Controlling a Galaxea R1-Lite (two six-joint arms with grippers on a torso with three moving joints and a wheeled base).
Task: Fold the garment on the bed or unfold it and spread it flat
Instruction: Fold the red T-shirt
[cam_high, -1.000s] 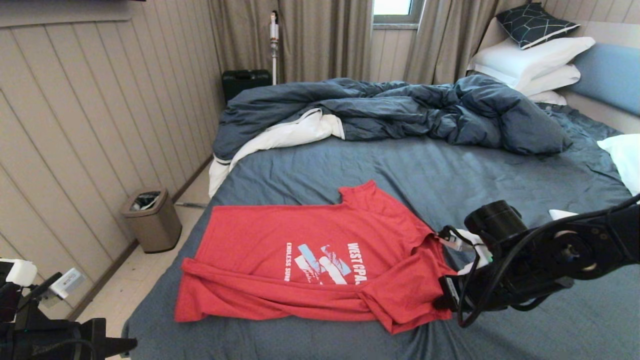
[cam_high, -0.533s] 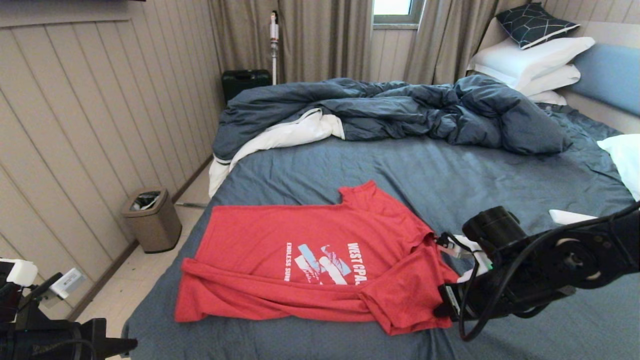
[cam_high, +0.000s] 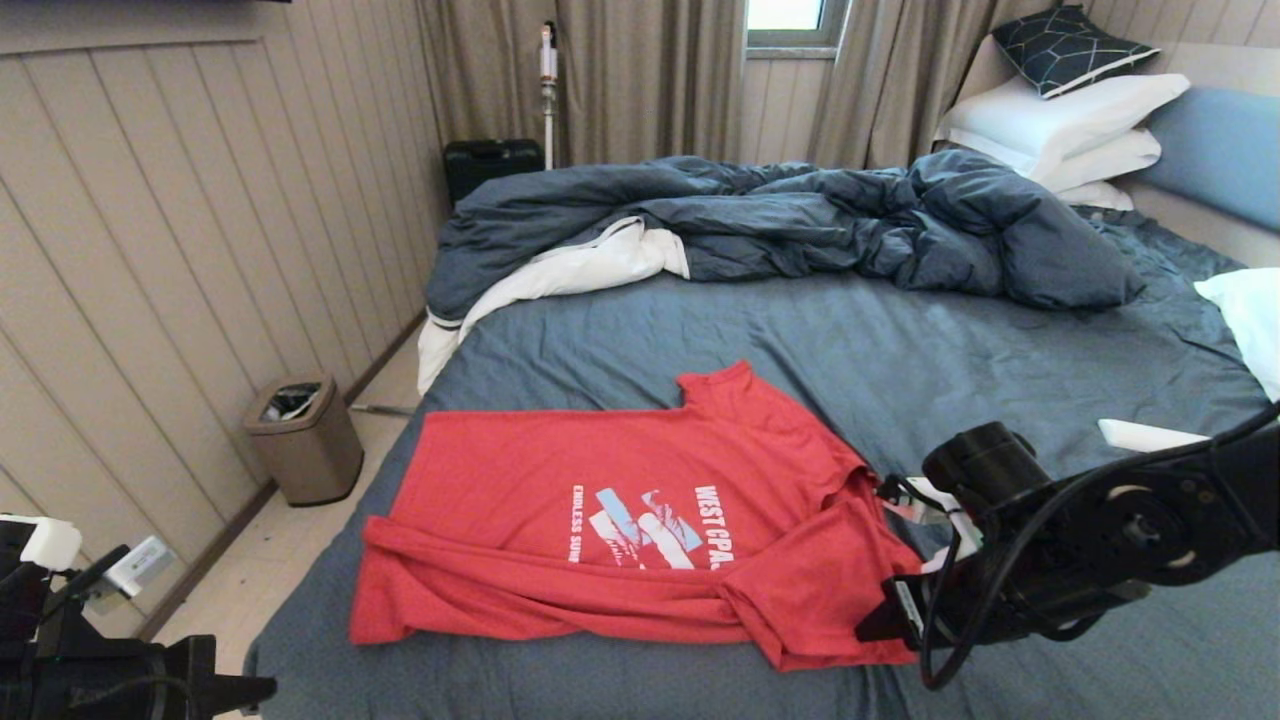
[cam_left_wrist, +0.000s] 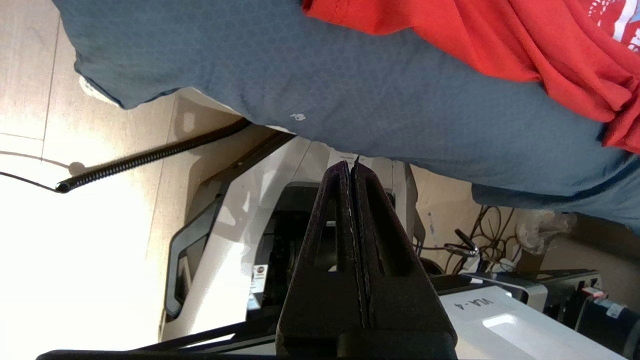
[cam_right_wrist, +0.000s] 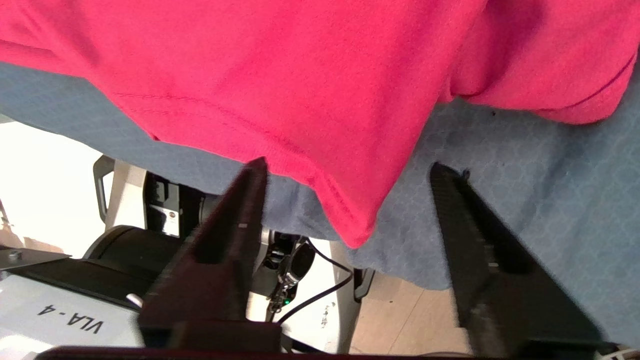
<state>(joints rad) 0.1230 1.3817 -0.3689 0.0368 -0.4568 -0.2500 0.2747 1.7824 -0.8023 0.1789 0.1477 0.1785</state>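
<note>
Red T-shirt (cam_right_wrist: 310, 85) corner sits between your right gripper's (cam_right_wrist: 350, 172) wide-open fingers; close too deep and you pinch the bed (cam_right_wrist: 525, 165) sheet too.

The right gripper (cam_right_wrist: 350, 170) was pictured with its two dark fingers (cam_right_wrist: 225, 250) spread wide on either side of a corner of the red garment (cam_right_wrist: 300, 90). The corner was seen lying on the bed (cam_right_wrist: 525, 165), whose slate-blue sheet was shown beneath it, near the mattress edge.
</note>
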